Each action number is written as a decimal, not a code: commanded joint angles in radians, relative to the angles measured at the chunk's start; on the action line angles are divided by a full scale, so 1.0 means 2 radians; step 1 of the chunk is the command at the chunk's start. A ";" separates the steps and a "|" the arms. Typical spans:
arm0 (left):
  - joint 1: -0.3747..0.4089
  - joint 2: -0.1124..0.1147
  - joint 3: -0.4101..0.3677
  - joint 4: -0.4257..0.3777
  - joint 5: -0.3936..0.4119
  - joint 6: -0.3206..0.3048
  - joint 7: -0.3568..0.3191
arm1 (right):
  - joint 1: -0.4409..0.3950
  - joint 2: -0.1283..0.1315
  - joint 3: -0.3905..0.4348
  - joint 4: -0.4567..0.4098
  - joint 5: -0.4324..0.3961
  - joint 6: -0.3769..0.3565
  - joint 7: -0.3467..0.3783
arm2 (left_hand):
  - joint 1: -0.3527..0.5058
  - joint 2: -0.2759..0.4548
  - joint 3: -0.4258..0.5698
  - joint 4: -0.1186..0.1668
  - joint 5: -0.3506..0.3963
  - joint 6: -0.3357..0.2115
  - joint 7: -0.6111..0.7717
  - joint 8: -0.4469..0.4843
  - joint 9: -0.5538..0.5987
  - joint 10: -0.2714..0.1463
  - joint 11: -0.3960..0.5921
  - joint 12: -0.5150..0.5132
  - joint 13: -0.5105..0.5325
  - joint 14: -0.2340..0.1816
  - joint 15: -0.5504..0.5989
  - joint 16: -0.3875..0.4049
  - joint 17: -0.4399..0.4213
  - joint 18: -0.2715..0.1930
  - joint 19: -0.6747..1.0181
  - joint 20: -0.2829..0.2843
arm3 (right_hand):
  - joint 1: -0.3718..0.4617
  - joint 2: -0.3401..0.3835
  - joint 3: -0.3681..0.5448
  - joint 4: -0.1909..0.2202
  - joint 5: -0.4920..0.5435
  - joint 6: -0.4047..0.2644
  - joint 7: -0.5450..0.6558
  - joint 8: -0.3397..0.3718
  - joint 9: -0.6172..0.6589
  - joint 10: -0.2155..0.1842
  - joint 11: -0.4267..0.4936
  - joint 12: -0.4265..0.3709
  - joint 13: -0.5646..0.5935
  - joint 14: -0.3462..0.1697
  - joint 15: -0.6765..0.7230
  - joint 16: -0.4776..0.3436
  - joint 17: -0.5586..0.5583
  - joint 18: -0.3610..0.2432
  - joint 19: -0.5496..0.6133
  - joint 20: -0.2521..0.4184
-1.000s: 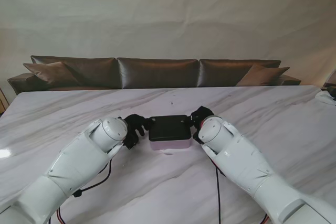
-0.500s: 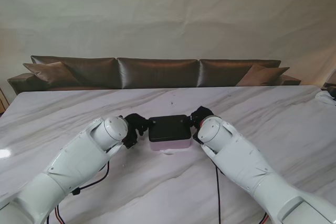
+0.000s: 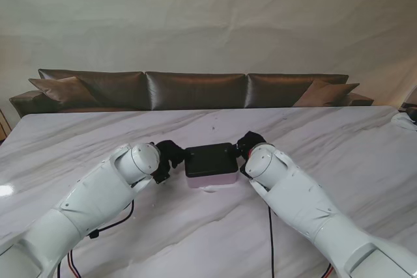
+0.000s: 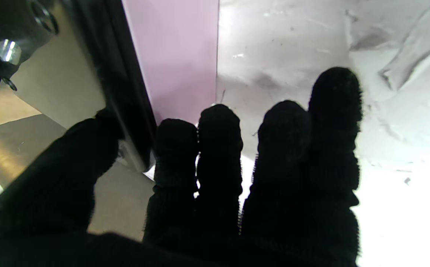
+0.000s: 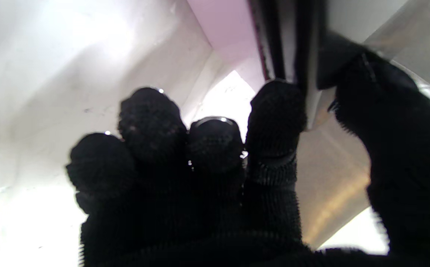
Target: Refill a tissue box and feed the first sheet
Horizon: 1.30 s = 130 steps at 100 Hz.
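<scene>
Black-lidded lilac rectangular tissue box (image 3: 210, 164): centre of white marble surface (image 3: 326, 141). Left hand (image 3: 169, 157), right hand (image 3: 248, 144): clamped on opposite lid ends, thumbs on top, apparently for level lift.

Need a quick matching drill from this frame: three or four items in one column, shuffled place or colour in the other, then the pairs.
Column 1:
1. tissue box
2. left hand
3. right hand
4. sofa

Column 2:
A. beyond the table's far edge
B. at the box's right end
C. black top, pink sides
D. at the box's left end

Pairs: 1-C, 2-D, 3-B, 4-A
</scene>
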 commanded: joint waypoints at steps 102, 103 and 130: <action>0.013 -0.039 -0.040 0.083 -0.049 -0.045 0.054 | -0.039 0.026 0.021 -0.075 -0.039 0.035 0.023 | 0.000 0.114 -0.197 -0.011 -0.078 0.041 -0.096 -0.111 -0.075 0.062 -0.057 -0.046 -0.062 0.087 -0.054 0.000 -0.083 -0.061 0.444 0.030 | -0.039 0.159 -0.078 0.083 -0.031 -0.009 -0.048 0.108 -0.013 -0.023 0.028 0.039 0.016 -0.010 0.025 -0.003 0.007 -0.042 0.042 0.008; 0.013 -0.038 -0.040 0.081 -0.049 -0.044 0.054 | -0.039 0.027 0.021 -0.077 -0.040 0.036 0.023 | -0.001 0.114 -0.199 -0.011 -0.078 0.041 -0.096 -0.111 -0.076 0.062 -0.057 -0.046 -0.062 0.087 -0.054 0.000 -0.083 -0.061 0.443 0.030 | -0.039 0.160 -0.079 0.083 -0.034 -0.010 -0.050 0.108 -0.014 -0.024 0.028 0.039 0.016 -0.010 0.025 -0.003 0.007 -0.042 0.042 0.008; 0.031 -0.022 -0.053 0.028 -0.041 -0.019 0.048 | -0.047 0.032 0.033 -0.111 -0.038 0.053 0.031 | -0.004 0.117 -0.221 -0.005 -0.091 0.043 -0.100 -0.112 -0.086 0.062 -0.059 -0.046 -0.070 0.086 -0.057 0.000 -0.090 -0.062 0.438 0.033 | -0.029 0.156 -0.064 0.070 -0.099 -0.065 -0.047 0.109 -0.042 -0.026 0.029 0.049 0.004 -0.003 0.016 -0.003 -0.007 -0.037 0.037 0.004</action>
